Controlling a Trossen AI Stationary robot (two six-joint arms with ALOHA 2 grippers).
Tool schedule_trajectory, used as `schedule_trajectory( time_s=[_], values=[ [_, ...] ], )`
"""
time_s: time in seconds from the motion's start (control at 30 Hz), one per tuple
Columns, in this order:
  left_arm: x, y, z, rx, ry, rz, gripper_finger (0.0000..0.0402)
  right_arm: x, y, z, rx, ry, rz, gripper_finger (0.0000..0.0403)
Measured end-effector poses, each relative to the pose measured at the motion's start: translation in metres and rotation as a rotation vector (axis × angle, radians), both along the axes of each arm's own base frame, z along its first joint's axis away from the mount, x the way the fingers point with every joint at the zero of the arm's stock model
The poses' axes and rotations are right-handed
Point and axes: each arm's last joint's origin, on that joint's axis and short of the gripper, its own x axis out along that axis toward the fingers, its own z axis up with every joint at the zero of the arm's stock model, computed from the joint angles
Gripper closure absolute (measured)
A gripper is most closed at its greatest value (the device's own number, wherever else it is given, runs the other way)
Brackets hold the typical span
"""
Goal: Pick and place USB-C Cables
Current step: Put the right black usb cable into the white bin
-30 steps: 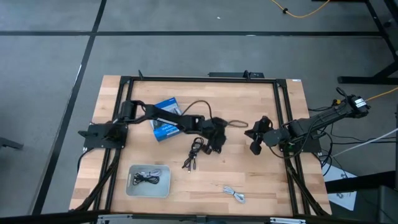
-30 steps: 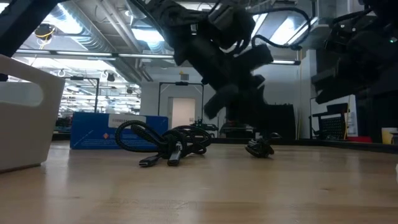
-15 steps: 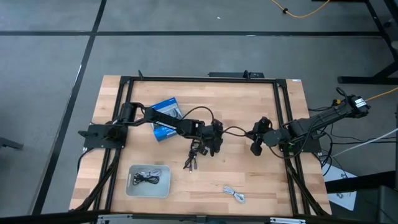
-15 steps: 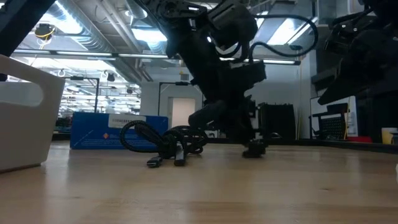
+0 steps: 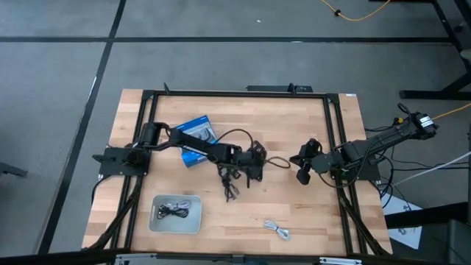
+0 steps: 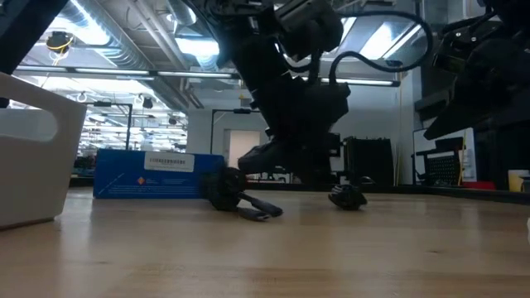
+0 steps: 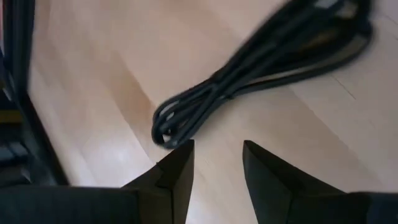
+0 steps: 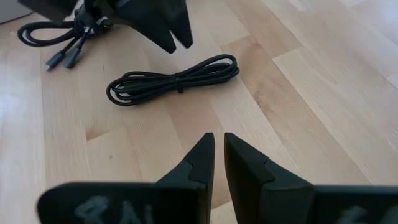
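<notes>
My left gripper (image 7: 217, 145) is open, low over the table's middle (image 5: 255, 159). A black USB-C cable bundle (image 7: 261, 68) lies flat just ahead of its fingertips, between my two grippers (image 8: 174, 81). A second black cable (image 5: 229, 182) lies on the table beside my left arm, its plugs toward the near edge (image 6: 248, 203). A third black cable (image 5: 174, 212) lies in the white bin. A white cable (image 5: 277, 230) lies near the front edge. My right gripper (image 8: 218, 144) is shut and empty at the right (image 5: 302, 163).
A blue retail box (image 5: 195, 140) lies at the far left under my left arm. The white bin (image 5: 156, 221) stands at the front left. A black metal frame (image 5: 235, 93) runs around the table. My left arm's own wire (image 5: 237, 132) arcs above it.
My left gripper has gone down toward the table and a little to the left. The black cable beside my left arm has turned about and drawn together: its wide loop no longer shows in the low view, and its plugs now point another way.
</notes>
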Motion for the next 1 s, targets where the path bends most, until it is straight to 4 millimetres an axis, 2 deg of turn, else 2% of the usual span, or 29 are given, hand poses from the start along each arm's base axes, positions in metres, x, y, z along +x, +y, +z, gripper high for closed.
schedule_trajectory(
  time_s=[0.1, 0.17, 0.37, 0.47, 0.6, 0.8, 1.0],
  values=[
    [0.001, -0.003, 0.001, 0.094, 0.041, -0.120, 0.0272, 0.000, 0.000, 0.000, 0.000, 0.000, 0.000, 0.0362],
    [0.003, -0.005, 0.003, 0.115, 0.017, -0.141, 0.0272, 0.000, 0.000, 0.000, 0.000, 0.000, 0.000, 0.0362],
    [0.018, -0.005, 0.019, 0.126, -0.218, -0.116, 0.0272, 0.000, 0.000, 0.000, 0.000, 0.000, 0.000, 0.0362],
    [0.021, -0.005, 0.022, 0.082, -0.261, -0.158, 0.0272, 0.000, 0.000, 0.000, 0.001, 0.000, 0.000, 0.0362],
    [0.023, -0.006, 0.007, 0.000, -0.235, -0.201, 0.0272, 0.000, 0.000, 0.000, 0.010, -0.002, -0.007, 0.0362],
    [0.028, -0.006, -0.019, -0.009, -0.218, -0.188, 0.0272, 0.000, 0.000, 0.000, 0.021, -0.006, -0.016, 0.0362],
    [0.027, -0.002, -0.024, 0.058, -0.216, -0.048, 0.0272, 0.000, 0.000, 0.000, 0.031, -0.005, -0.014, 0.0362]
  ],
)
